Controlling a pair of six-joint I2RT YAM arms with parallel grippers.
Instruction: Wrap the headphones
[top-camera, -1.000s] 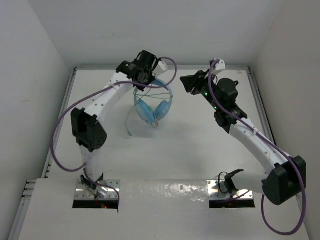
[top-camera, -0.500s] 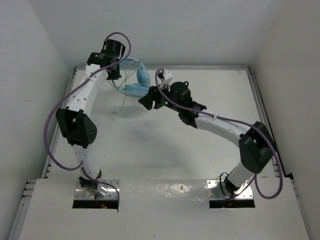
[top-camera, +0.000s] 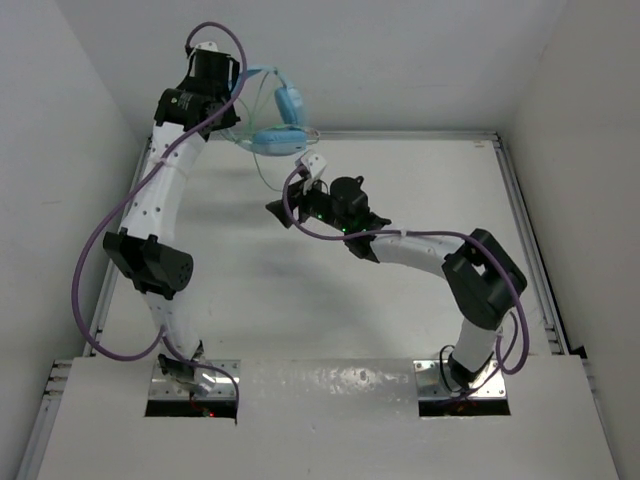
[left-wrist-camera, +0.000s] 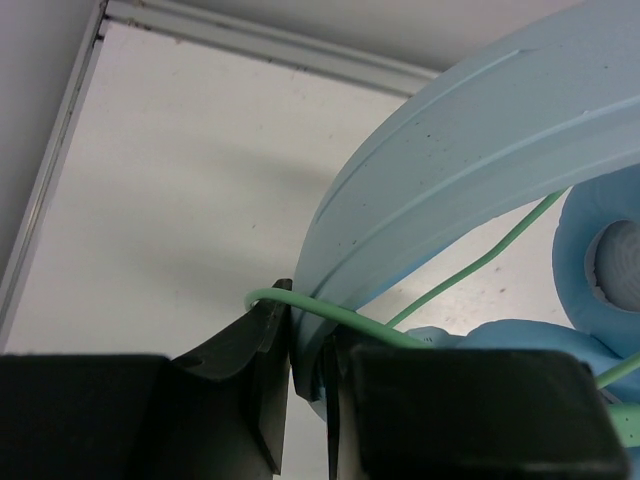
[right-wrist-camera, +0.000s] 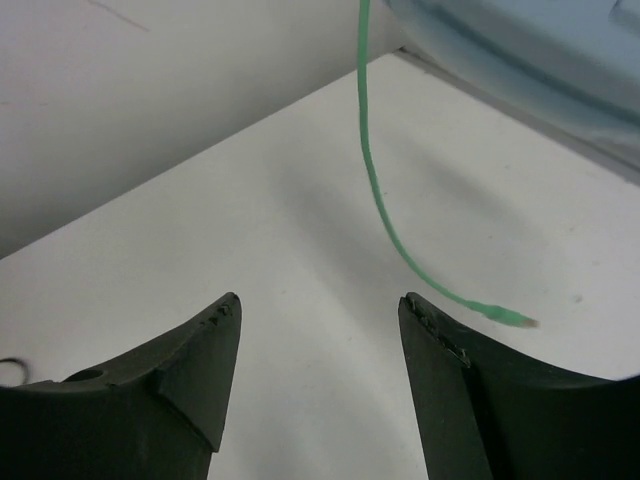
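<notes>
the headphones (top-camera: 272, 140) sit pinched inside the left gripper (left-wrist-camera: 308, 380), their cable (right-wrist-camera: 372, 180) dangling just ahead of the right gripper (right-wrist-camera: 320, 320), slightly to its right.

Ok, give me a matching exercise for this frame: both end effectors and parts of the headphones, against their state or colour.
Things:
1. left end effector
2. right end effector
3. cable tip
4. ear cups

States:
A. open, holding nothing
B. light blue, padded
C. shut on the headband
D. pale green, dangling loose

Pairs: 1-C, 2-A, 3-D, 4-B.
</notes>
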